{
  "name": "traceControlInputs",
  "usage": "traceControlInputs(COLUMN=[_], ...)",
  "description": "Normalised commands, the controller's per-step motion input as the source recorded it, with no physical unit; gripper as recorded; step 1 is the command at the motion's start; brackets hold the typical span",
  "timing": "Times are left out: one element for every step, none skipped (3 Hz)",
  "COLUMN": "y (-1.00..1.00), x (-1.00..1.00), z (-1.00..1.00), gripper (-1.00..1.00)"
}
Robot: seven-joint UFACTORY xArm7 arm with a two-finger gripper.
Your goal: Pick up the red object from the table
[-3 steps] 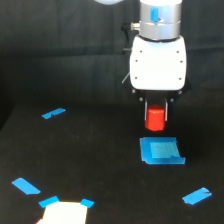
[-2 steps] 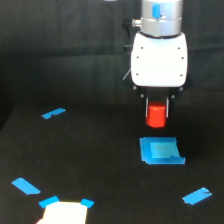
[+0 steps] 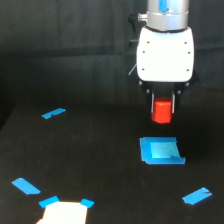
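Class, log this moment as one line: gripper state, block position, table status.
gripper: shut on red block | red block: held clear above table, over blue patch | pick: done

Exterior view. Gripper (image 3: 162, 106) hangs above the table (image 3: 100, 165), the block (image 3: 161, 111) between its fingers, clear of the surface. Square patch (image 3: 160, 150) lies below the block. Tape pieces: far left (image 3: 53, 113), near left (image 3: 26, 185), near right (image 3: 196, 195).
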Motion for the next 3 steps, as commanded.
traceControlInputs(y=[-0.16, 0.15, 0.23], x=[0.07, -0.17, -0.34], z=[0.20, 0.01, 0.04], gripper=[-0.93, -0.65, -0.52])
